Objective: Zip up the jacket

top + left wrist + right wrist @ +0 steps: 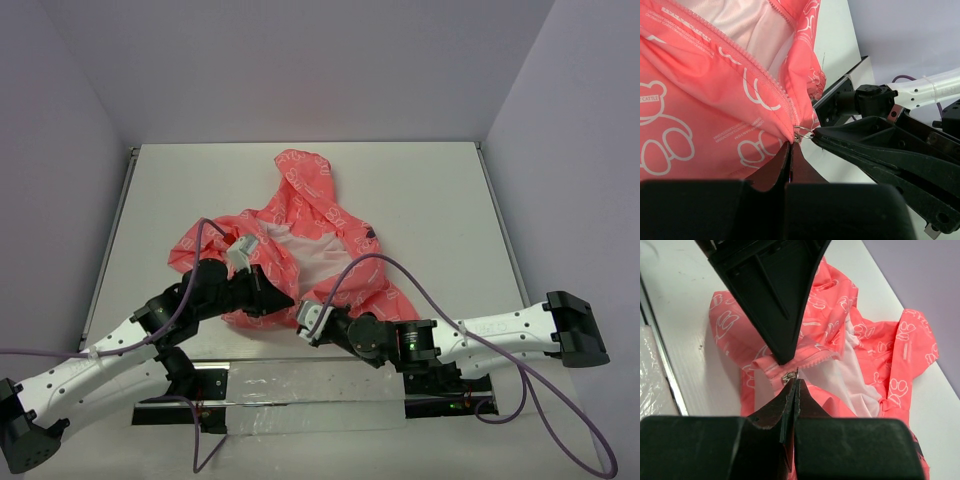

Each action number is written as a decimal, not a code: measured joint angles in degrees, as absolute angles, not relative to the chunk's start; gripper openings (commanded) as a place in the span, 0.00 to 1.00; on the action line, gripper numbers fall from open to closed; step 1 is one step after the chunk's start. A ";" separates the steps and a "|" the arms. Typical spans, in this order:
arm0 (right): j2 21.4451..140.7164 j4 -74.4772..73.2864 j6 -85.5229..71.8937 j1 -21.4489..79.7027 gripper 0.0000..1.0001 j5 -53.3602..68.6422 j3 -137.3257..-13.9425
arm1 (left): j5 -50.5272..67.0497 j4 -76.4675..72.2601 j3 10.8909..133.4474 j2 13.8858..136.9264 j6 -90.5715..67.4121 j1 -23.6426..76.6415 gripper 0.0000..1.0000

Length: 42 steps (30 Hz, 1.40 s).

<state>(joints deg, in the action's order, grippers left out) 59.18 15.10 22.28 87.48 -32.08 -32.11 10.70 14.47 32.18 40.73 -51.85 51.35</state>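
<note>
- The pink jacket [330, 225] lies in the middle of the white table [440, 190]. Its hood [303, 172] points to the far side.
- The jacket is open down the front, and the pale inside [300, 245] shows.
- The left arm [110, 350] comes in from the near left corner. It lies low over the table, bends once, and reaches out to the near edge of the jacket.
- The left gripper [790, 152] has its two fingers pressed tight together. They pinch the bottom corner of the jacket, right where the zip teeth [767, 82] end.
- The right arm [490, 330] comes in from the right side. It lies nearly flat and points left, across the near edge of the table.
- The right gripper [794, 386] is closed to a thin line too. Its tips hold the small metal zip pull [788, 376].
- The zip pull sits at the very bottom of the zip.
- The two grippers meet tip to tip at that one spot, nearly touching. The left one points in from one side and the right one from the other.
</note>
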 measured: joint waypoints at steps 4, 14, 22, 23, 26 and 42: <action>59.18 14.02 21.81 87.61 0.00 -31.43 -32.29 | 10.37 14.46 32.18 41.00 -51.81 51.35 0.00; 58.92 12.29 21.26 89.49 0.00 -32.47 -32.36 | 9.69 13.91 32.18 42.17 -51.86 51.35 0.00; 58.92 12.74 21.67 89.49 0.00 -36.26 -32.36 | 10.10 13.97 32.18 42.45 -51.78 51.35 0.00; 58.91 12.88 21.78 89.49 0.00 -36.63 -32.36 | 10.11 13.98 32.18 42.41 -51.77 51.35 0.00; 58.84 12.86 21.84 89.49 0.00 -36.87 -32.36 | 10.09 14.02 32.16 42.15 -51.81 51.35 0.00; 58.77 11.12 20.67 89.49 0.09 -35.21 -32.49 | 9.67 14.37 32.16 41.21 -51.83 51.35 0.00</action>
